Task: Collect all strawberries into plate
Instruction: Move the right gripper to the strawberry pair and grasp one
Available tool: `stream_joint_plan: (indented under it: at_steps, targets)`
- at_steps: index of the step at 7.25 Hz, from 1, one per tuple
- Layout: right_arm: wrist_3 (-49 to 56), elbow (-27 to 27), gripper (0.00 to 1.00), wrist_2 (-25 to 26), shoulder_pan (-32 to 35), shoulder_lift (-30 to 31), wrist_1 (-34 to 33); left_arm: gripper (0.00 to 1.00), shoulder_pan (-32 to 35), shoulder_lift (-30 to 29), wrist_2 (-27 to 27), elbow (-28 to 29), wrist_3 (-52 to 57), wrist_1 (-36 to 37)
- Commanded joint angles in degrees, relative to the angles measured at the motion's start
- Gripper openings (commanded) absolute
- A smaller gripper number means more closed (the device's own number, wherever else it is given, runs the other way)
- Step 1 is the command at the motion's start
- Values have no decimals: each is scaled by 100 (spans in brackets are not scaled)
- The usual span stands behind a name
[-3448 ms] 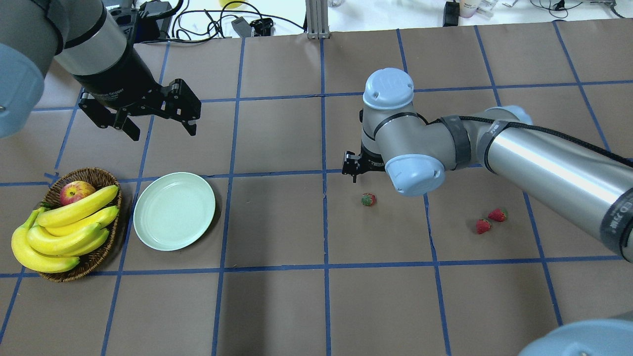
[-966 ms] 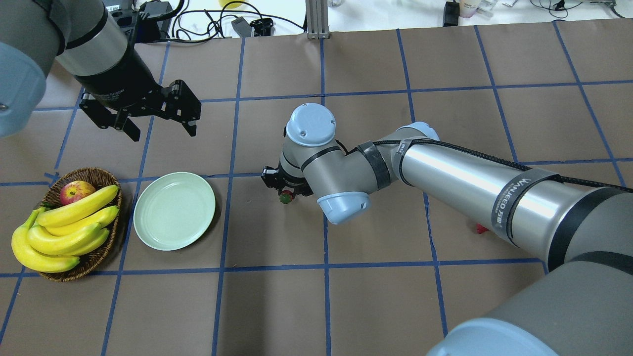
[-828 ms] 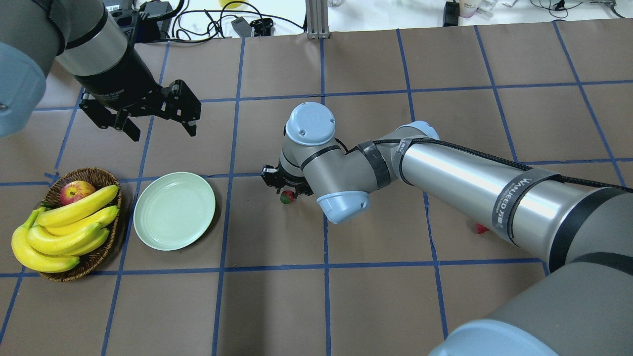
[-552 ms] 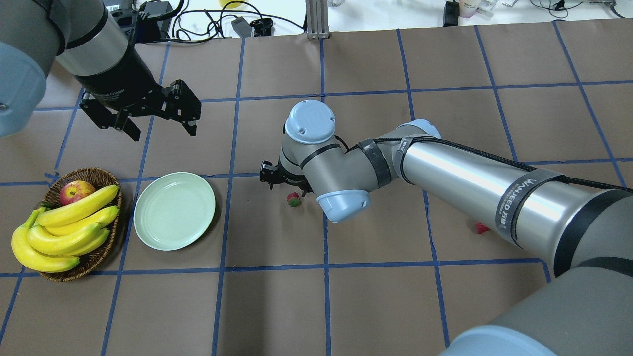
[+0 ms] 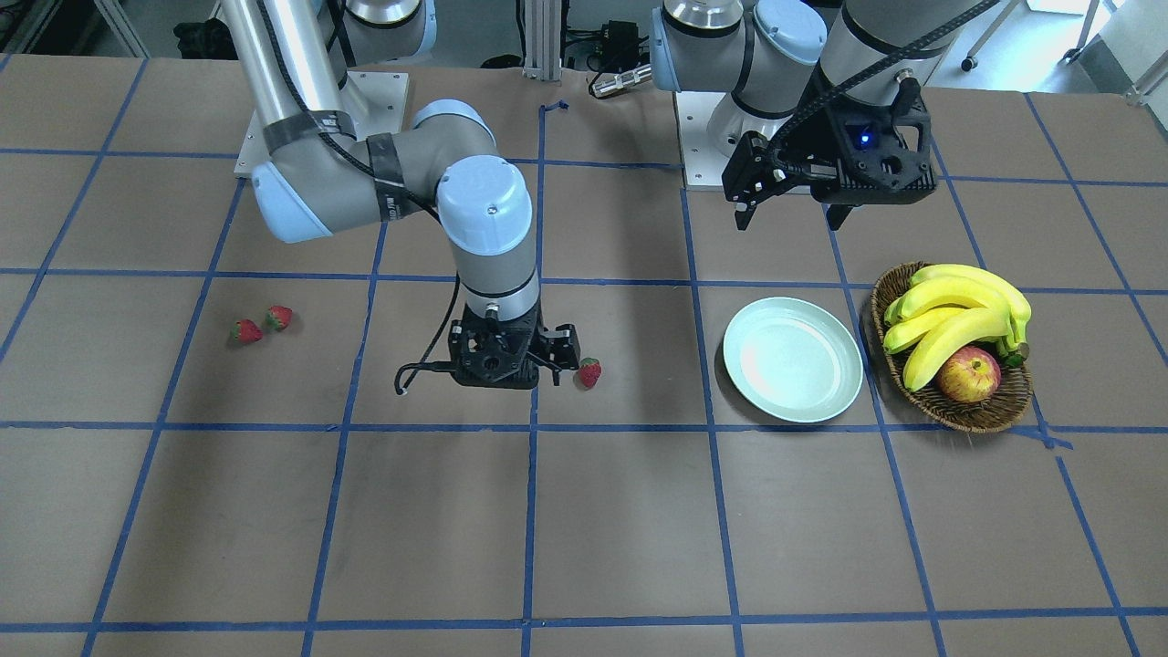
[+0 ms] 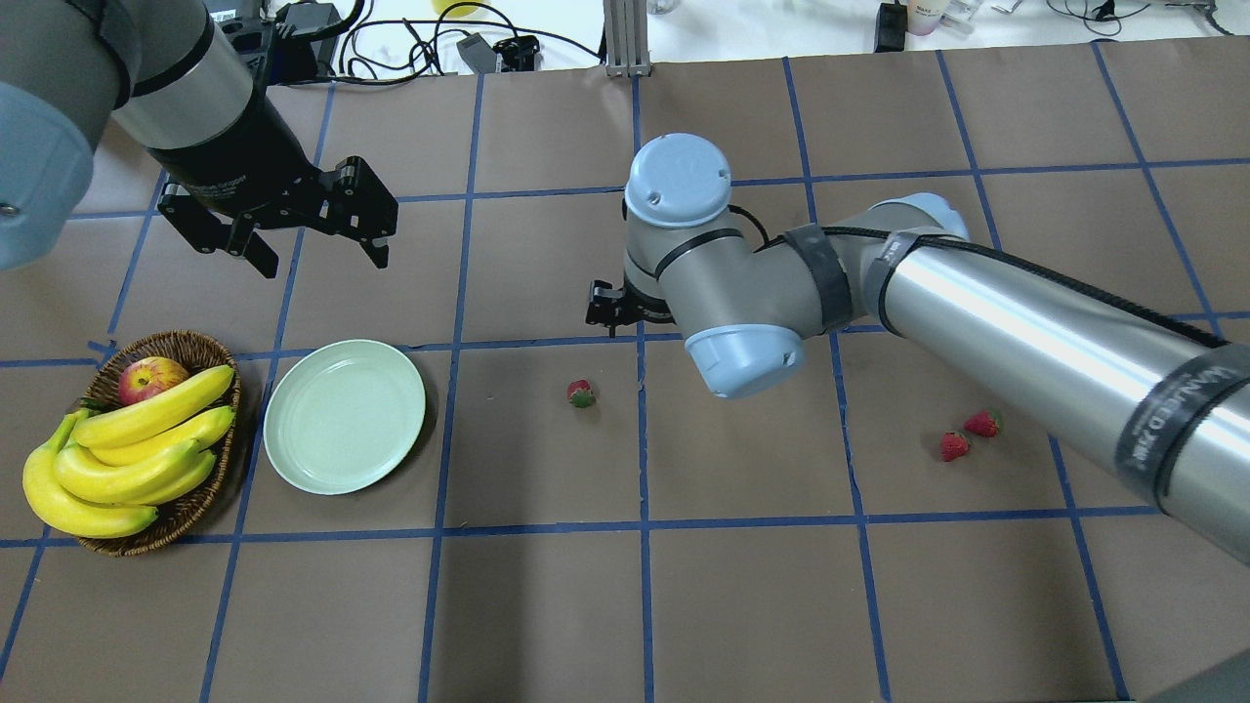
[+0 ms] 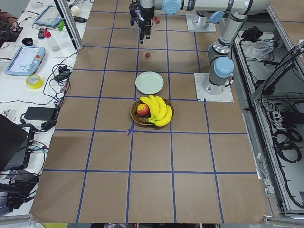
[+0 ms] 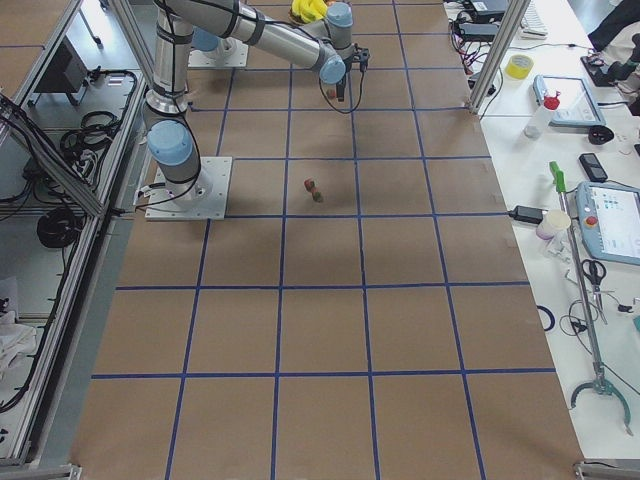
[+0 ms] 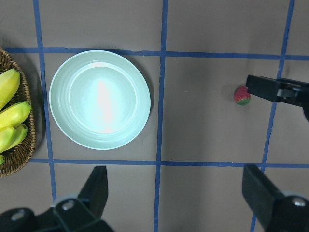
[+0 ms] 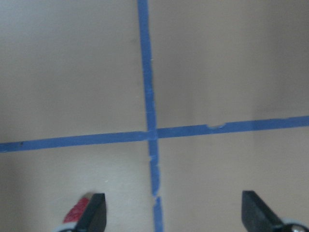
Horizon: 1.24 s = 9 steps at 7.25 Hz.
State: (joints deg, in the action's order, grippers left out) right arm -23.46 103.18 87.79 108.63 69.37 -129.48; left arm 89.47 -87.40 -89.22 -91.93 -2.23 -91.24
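Bananas [image 6: 127,459] and an apple [image 6: 151,379] are seen in a wicker basket [image 6: 181,340] at the far left of the overhead view, on a table [image 6: 742,605] covered with brown paper and crossed by blue tape lines. Above the basket and a little to its right, the left gripper [image 6: 322,262] is held over the table with its jaws spread wide and nothing between them. Just beside the basket, on its right, the plate [image 6: 344,417] is set flat on the table; no strawberry is on it yet. Further right, near the middle of the table and well apart from the plate, one strawberry [image 6: 581,393] is seen lying on the paper, close to a tape line. The right gripper [image 10: 174,210] is held just beyond it, pointed down at the table, its jaws wide apart and nothing gripped. In the right wrist view the strawberry is seen just beside one finger [image 10: 94,212], outside the gap; whether they touch cannot be told. Towards the right of the table, two other strawberries [image 6: 954,446] [image 6: 982,424] are found lying just beside each other, well apart from the first and from the plate.
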Motion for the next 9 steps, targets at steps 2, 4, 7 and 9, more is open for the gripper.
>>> stream_joint_plan:
  at_steps: [2, 4, 7, 9]
  targets:
    - [1909, 902, 100, 80, -1254, 927, 257, 100, -8, 4, 1, 0, 3, 1]
    - [2301, 1422, 100, 726, -1756, 1298, 265, 100, -17, 4, -7, 0, 3, 1]
    - [2294, 2098, 100, 985, -2284, 1404, 134, 100, -26, 21, 1, 9, 3, 10]
    - [2196, 2783, 100, 959, -2932, 1439, -338, 100, -43, 12, 10, 9, 12, 19]
